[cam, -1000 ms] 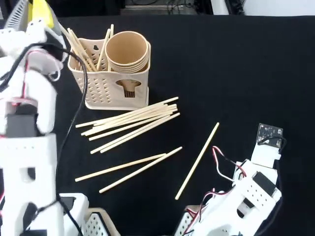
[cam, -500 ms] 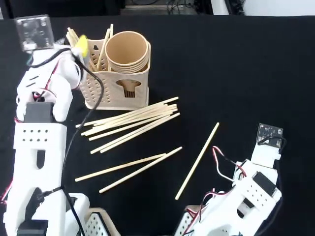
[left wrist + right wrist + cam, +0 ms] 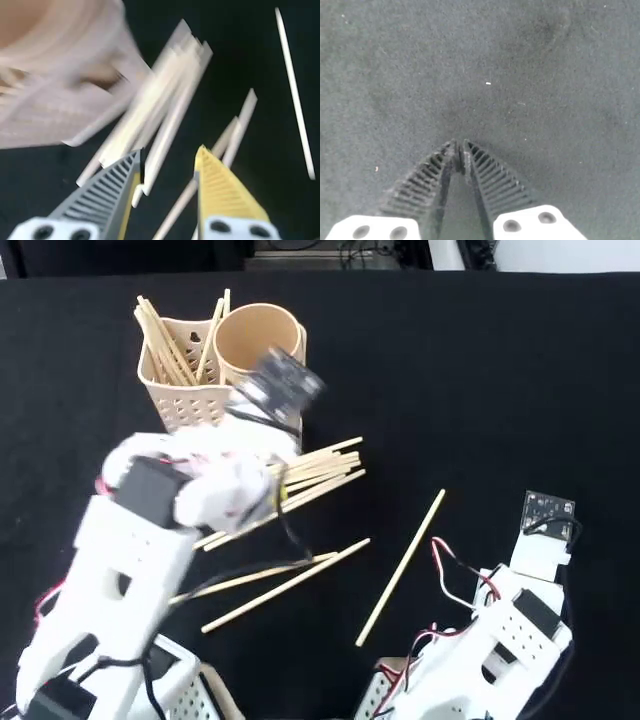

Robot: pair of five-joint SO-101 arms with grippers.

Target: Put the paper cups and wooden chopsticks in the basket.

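Left jaws: spread over chopstick bundle (image 3: pixel 170 95) beside basket (image 3: pixel 178 405).
Grasp: to be closed across the bundle's middle.
Right jaws: pressed together.

The left gripper (image 3: pixel 169 150) hangs with jaws apart — one grey finger (image 3: pixel 107 195), one yellow finger (image 3: pixel 220 190) — above a bundle of wooden chopsticks (image 3: pixel 160 105) on the black cloth (image 3: pixel 240 45). The bundle lies just beside the blurred basket (image 3: pixel 60 105). Two more chopsticks (image 3: pixel 237 132) run past the yellow finger; a lone chopstick (image 3: pixel 295 95) lies well apart.

Black cloth-covered table (image 3: pixel 500 370)
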